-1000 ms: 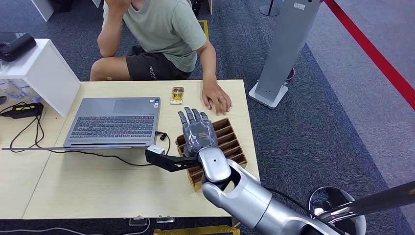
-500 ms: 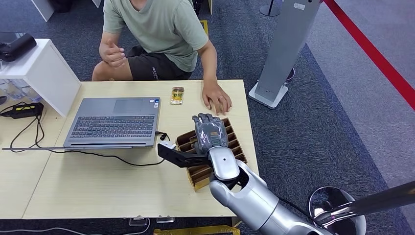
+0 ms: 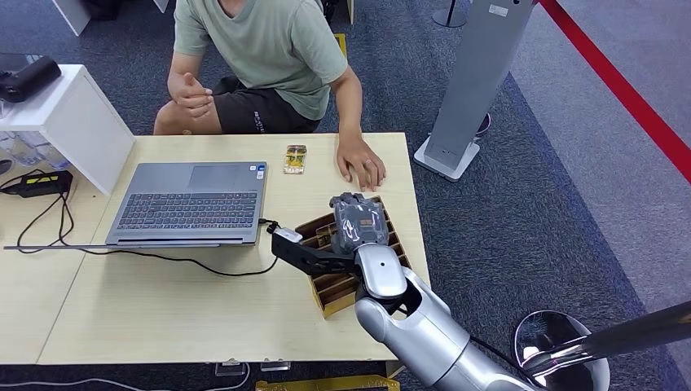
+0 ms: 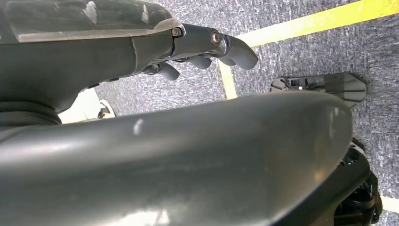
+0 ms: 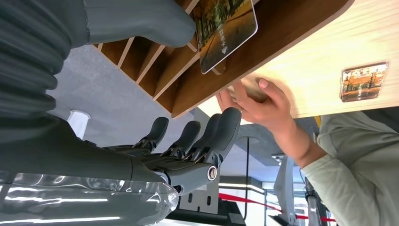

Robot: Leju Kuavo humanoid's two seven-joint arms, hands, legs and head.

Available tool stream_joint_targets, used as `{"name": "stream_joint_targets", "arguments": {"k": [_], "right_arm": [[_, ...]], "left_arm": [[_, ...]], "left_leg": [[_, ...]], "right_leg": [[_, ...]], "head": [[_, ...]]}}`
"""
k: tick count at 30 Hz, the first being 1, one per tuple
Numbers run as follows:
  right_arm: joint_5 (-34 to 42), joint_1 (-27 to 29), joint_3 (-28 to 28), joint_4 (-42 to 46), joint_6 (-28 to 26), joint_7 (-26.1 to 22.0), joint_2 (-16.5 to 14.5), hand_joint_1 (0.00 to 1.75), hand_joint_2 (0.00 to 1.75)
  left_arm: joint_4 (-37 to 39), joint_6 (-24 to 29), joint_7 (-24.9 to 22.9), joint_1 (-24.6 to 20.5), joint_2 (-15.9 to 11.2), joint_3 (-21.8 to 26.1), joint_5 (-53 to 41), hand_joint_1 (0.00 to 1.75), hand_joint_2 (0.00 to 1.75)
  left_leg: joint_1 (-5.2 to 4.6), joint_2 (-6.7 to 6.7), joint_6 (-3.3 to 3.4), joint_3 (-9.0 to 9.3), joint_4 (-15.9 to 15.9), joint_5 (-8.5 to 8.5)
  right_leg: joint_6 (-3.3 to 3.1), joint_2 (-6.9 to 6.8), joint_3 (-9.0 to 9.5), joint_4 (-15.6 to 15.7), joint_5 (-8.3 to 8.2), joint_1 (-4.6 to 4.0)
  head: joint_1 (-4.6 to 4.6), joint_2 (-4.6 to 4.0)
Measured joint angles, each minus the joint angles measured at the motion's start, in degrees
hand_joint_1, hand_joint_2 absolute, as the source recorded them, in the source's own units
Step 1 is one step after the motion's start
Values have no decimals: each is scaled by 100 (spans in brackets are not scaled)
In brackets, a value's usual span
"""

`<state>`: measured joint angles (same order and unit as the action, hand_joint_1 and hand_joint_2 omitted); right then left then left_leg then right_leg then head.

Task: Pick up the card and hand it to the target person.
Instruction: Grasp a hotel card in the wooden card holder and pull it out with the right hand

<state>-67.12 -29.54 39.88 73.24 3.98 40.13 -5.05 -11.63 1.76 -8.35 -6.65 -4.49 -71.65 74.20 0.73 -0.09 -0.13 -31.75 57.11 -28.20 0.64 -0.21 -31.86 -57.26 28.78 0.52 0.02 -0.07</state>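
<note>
Grey carpet surrounds a pale wooden counter (image 3: 163,301), with a red barrier belt off to the right and a grey pillar (image 3: 473,81) beyond the far right corner. A slotted wooden rack (image 3: 326,289) sits near the counter's right edge, close to its front half. Right hand (image 3: 358,221) hangs over the rack's far end, palm down, fingers (image 5: 221,129) curled loosely with nothing between them. In the right wrist view the thumb lies close to a card (image 5: 226,28) standing in a rack slot; whether it touches is unclear. Another card (image 3: 295,159) lies flat near the far edge, apart from the rack. A person (image 3: 269,57) sits across the counter, one hand (image 3: 358,167) flat on the wood just beyond the rack, leaving a narrow gap to the robot's fingers. A laptop (image 3: 191,204) fills the left half, its cable trailing toward the rack; bare wood lies along the near edge. Left hand (image 4: 188,47) hangs over carpet, fingers bent and holding nothing.
</note>
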Motion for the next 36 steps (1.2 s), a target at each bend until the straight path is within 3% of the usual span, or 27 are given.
{"name": "stream_joint_targets", "arguments": {"k": [8, 20, 31, 33, 36], "right_arm": [[116, 27, 14, -3, 37, -2, -10, 84, 175], [254, 31, 64, -89, 33, -2, -15, 76, 175], [405, 28, 111, -245, -59, -2, -15, 80, 175], [424, 28, 114, -260, -78, -2, -15, 92, 175], [457, 37, 120, -294, -93, -2, -15, 132, 175]], "left_arm": [[0, 10, -4, 0, 4, 0, 34, 0, 0], [0, 8, -4, 0, 11, 0, 39, 0, 0], [0, -3, -4, -1, 39, 0, 5, 0, 0], [0, -3, -4, -1, 42, 0, 3, 0, 0], [0, -3, -4, 0, 46, 0, -5, 0, 0]], "left_leg": [[0, 0, 0, -1, 0, 0], [0, 0, 0, -1, 0, 0], [0, 0, 0, 1, 0, 0], [0, 0, 0, 2, 0, 0], [0, 0, 0, 3, 0, 0]], "right_leg": [[0, 0, 0, 0, 0, 0], [0, 0, 0, 0, 0, 0], [0, 0, 2, 0, 0, 0], [0, 0, 3, 0, 0, 0], [0, -1, 4, 0, 0, 0]], "head": [[-1, 0], [-1, 0], [0, 0], [-1, 0], [-2, 1]]}}
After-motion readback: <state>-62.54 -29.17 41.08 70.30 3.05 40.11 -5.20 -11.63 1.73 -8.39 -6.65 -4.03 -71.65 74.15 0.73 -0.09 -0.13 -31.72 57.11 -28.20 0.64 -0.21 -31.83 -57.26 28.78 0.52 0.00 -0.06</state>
